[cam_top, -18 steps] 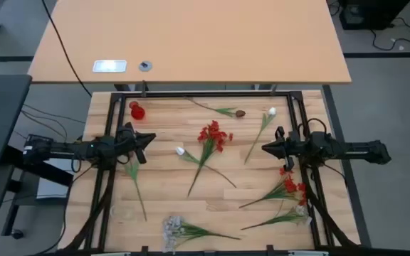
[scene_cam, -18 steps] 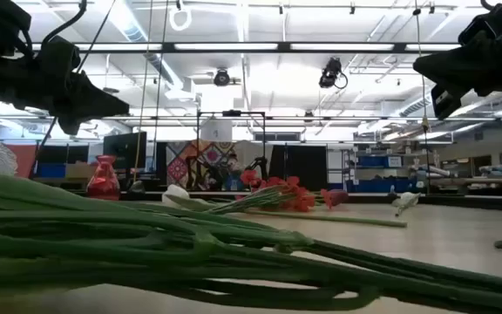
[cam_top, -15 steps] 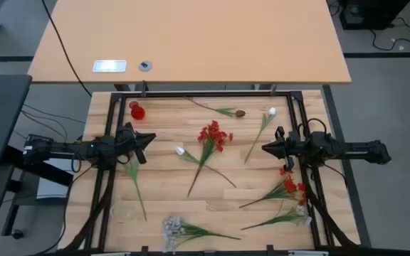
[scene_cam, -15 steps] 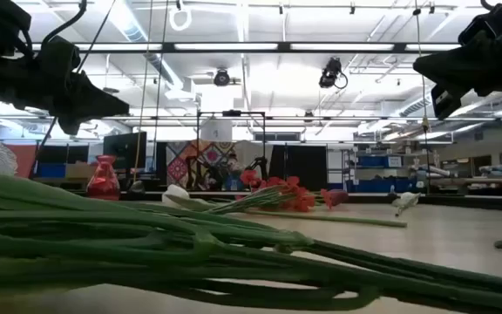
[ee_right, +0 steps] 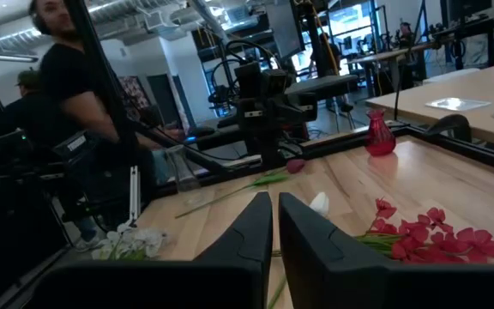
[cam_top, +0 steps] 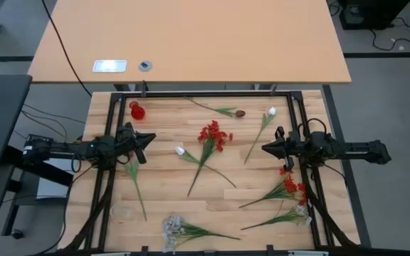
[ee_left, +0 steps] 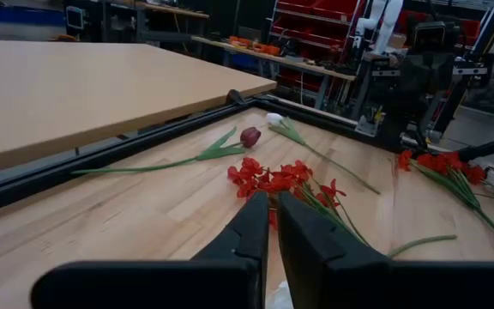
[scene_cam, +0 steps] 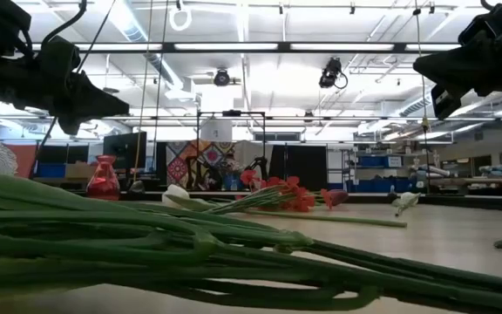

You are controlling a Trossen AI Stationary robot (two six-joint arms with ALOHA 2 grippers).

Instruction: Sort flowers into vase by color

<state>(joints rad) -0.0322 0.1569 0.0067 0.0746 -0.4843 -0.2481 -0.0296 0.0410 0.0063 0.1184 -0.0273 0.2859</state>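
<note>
No text, label, brand or number is showing clearly enough to be read in any view. A pale flat card [cam_top: 109, 66] is lying near the left edge of the desk beyond the work table, but whatever is printed on it is too small to make out.

Overhead downward, table-level perhaps among stalks, two facing wrist views, all sharing the red blossom cluster [cam_top: 213, 135].
</note>
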